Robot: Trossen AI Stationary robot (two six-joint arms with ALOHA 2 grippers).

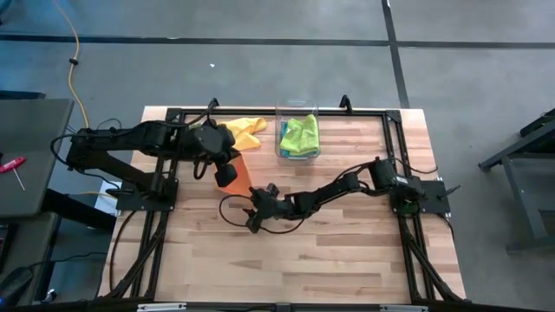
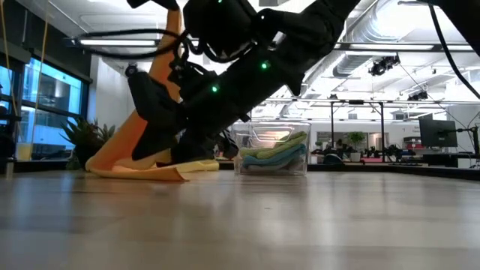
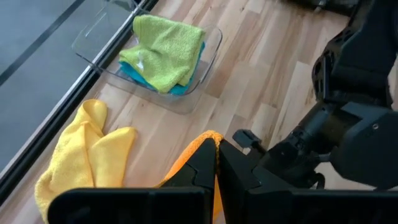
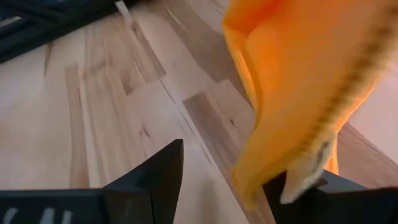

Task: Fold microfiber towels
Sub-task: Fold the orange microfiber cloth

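On the desk (image 1: 347, 251), we see the left gripper (image 3: 217, 163) clamped on the orange towel (image 1: 242, 173), lifting it beside the yellow towel (image 1: 247, 130); the right gripper (image 4: 227, 168), fingers apart, apparently straddles its hanging edge.

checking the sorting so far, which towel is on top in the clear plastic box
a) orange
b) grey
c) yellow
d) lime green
d: the lime green towel lies on top in the clear plastic box, over a teal towel; the yellow towel lies on the table outside it, and the orange towel is pinched in the left hand.
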